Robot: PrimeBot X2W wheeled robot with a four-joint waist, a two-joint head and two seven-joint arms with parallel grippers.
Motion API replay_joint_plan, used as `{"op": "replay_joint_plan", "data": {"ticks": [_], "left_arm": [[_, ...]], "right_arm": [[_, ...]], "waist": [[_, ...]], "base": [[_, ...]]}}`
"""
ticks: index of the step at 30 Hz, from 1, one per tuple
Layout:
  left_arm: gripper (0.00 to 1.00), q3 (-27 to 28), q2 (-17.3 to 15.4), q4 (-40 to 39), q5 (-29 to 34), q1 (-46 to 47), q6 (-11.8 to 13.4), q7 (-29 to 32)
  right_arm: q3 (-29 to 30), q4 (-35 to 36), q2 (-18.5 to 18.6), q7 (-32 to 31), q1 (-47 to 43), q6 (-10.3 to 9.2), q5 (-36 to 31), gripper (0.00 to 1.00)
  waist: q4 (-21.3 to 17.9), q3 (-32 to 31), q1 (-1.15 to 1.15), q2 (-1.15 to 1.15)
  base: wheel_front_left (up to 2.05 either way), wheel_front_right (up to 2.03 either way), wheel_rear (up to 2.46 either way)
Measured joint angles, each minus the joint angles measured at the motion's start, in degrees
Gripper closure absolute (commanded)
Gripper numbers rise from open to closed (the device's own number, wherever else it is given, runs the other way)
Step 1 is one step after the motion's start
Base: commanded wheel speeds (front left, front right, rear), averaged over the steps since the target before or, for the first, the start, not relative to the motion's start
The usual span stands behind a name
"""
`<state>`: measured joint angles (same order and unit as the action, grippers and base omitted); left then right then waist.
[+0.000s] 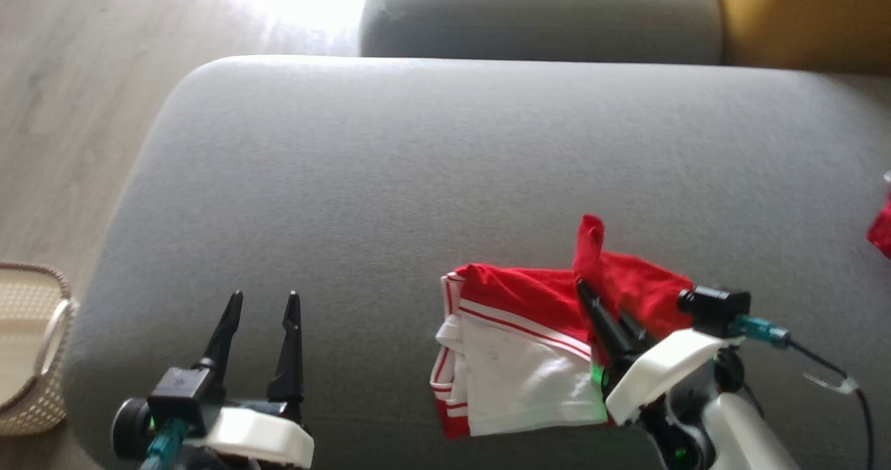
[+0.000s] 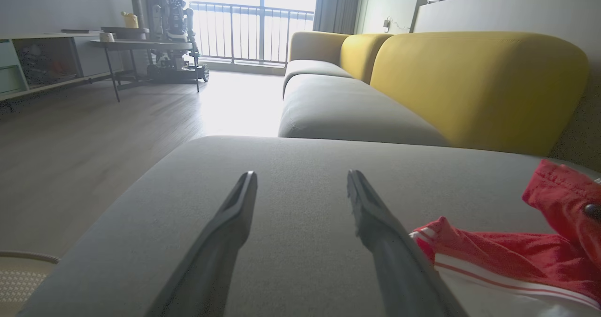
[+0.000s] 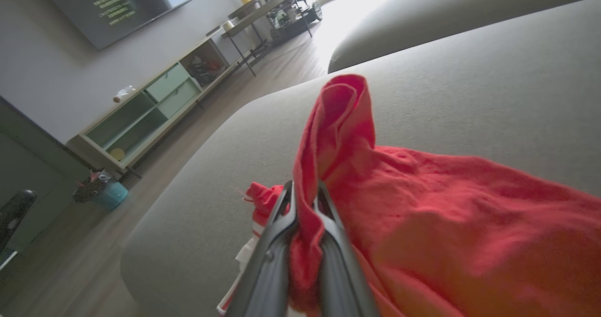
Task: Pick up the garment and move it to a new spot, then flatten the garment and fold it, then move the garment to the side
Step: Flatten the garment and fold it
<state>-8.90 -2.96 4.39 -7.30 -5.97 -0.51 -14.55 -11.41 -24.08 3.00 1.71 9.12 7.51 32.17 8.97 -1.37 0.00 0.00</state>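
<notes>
On the grey sofa seat (image 1: 418,177), your right gripper (image 1: 602,301) pinches a fold of the red-and-white garment (image 1: 529,358), its two dark fingers drawn narrow with red cloth caught between them. In the right wrist view a peak of red fabric stands up above the fingertips, while the rest spreads away to the right of that view. In the head view the garment lies at the lower right of the seat, near the front edge. It is a bunched heap, its red part with white stripes toward the back and its white part toward the robot, and the gripped fold rises a little right of the heap's middle. Your right gripper sits over the garment from the lower right, its fingers lying across the red cloth. Your left gripper (image 1: 264,296) hovers at the lower left over bare cushion, jaws wide and holding nothing, well apart from the garment, which lies to its right. In the left wrist view the striped red edge shows just beside the right-hand finger, though you cannot tell whether they touch. A woven basket (image 1: 35,345) stands on the wood floor (image 1: 69,73) beside the seat's left end. A scrap of red cloth (image 1: 881,230) shows at the right edge of the head view, well apart from the garment. Yellow backrests (image 2: 469,82) line the sofa beyond.
</notes>
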Motion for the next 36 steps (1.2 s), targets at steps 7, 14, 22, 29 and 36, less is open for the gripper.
{"op": "replay_joint_plan", "data": {"ticks": [7,14,22,29,36], "left_arm": [[0.00,0.36,-0.02,-0.05,0.09,-0.99,-0.07,0.00],[0.00,-0.18,-0.02,-0.13,0.07,-0.90,-0.08,0.00],[0.00,-1.43,-0.01,0.09,-0.70,-0.51,0.03,0.00],[0.00,-1.36,-0.02,0.60,-0.94,-0.52,0.19,0.00],[0.00,-2.16,-0.02,0.65,-1.54,-0.28,0.98,0.00]], "right_arm": [[-2.15,-2.41,-0.01,1.18,-0.35,-0.01,2.01,1.00],[-4.86,-8.64,0.04,3.87,2.20,-0.01,6.94,1.00],[-8.75,-14.80,0.12,7.51,7.17,-0.01,10.24,1.00],[-12.93,-18.36,0.20,8.71,7.17,-0.01,11.65,1.00],[-15.29,-19.87,0.22,9.45,8.15,-0.01,12.92,0.00]], "waist": [[2.90,-1.02,0.00,0.00],[5.79,0.20,0.00,0.00],[9.62,2.62,0.00,0.00],[11.13,3.42,0.00,0.00],[10.66,4.31,0.00,0.00]], "base": [[0.00,0.00,0.00],[0.00,0.00,0.00],[0.00,0.00,0.00],[0.00,0.00,0.00],[0.00,0.00,0.00]]}}
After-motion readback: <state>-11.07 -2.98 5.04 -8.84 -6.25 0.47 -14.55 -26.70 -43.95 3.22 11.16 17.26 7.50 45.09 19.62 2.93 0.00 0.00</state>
